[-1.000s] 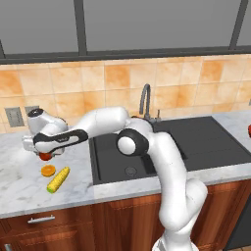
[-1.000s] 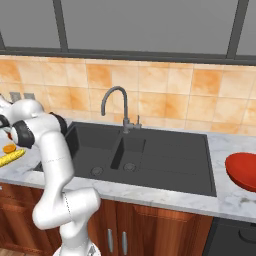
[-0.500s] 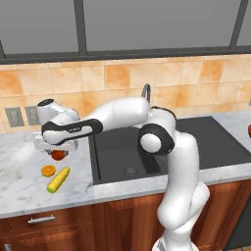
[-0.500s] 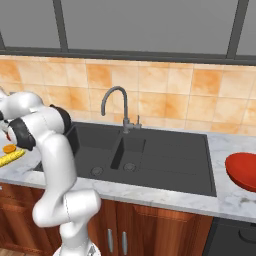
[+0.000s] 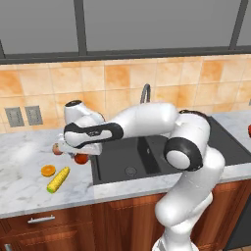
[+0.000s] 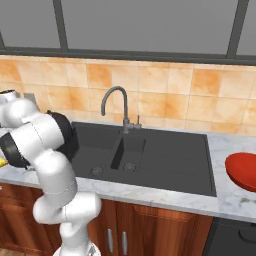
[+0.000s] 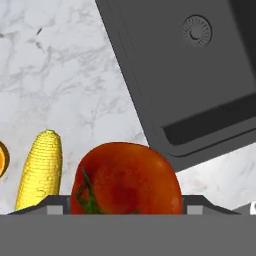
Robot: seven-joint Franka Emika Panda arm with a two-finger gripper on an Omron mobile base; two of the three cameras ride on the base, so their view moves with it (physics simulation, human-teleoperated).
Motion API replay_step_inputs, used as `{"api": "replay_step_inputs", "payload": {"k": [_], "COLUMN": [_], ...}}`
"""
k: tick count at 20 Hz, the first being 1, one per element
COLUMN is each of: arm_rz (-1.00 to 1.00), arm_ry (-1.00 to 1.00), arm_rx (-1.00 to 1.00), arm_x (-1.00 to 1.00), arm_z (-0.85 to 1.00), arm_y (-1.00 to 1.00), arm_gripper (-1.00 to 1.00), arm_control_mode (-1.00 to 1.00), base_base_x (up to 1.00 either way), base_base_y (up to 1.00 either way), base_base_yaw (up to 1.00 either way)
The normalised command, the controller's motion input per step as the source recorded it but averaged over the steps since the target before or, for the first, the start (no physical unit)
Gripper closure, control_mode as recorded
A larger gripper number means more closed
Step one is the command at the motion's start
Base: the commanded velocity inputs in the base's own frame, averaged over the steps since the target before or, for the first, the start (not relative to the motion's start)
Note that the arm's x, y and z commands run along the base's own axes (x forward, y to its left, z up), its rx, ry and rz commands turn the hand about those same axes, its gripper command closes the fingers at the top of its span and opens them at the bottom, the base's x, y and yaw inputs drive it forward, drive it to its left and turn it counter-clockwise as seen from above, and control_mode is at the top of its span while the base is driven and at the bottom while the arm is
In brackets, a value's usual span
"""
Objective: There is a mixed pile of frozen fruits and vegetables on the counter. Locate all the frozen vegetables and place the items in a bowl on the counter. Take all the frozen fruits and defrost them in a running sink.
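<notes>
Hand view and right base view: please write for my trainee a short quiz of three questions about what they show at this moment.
1. True or false: the corn cob lies inside the sink.
2. Choose one: in the hand view, what sits right at the pincer? A an orange half; B the tomato; C the corn cob.
3. Fill in: in the right base view, the red bowl stands on the counter to the ___ of the sink.

Key: 1 false; 2 B; 3 right.

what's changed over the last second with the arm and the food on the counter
The gripper has swung right toward the sink, carrying the dark red tomato off the counter. The corn cob and orange half stayed where they were.
</notes>
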Motion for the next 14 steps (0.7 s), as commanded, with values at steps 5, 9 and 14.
{"api": "replay_step_inputs", "payload": {"k": [5,9,14], "arm_rz": [0.06,0.11,0.23], "arm_ry": [-0.02,-0.01,-0.05], "arm_rx": [0.1,0.08,0.01], "arm_x": [-0.07,0.0,-0.01], "arm_z": [0.0,0.0,0.01], "arm_y": [-0.98,-0.9,-0.71], "arm_gripper": [1.0,1.0,1.0], "arm_control_mode": [-1.0,-1.0,-1.0], "base_base_x": [0.0,0.0,0.0], "base_base_y": [0.0,0.0,0.0], "base_base_yaw": [0.0,0.0,0.0]}}
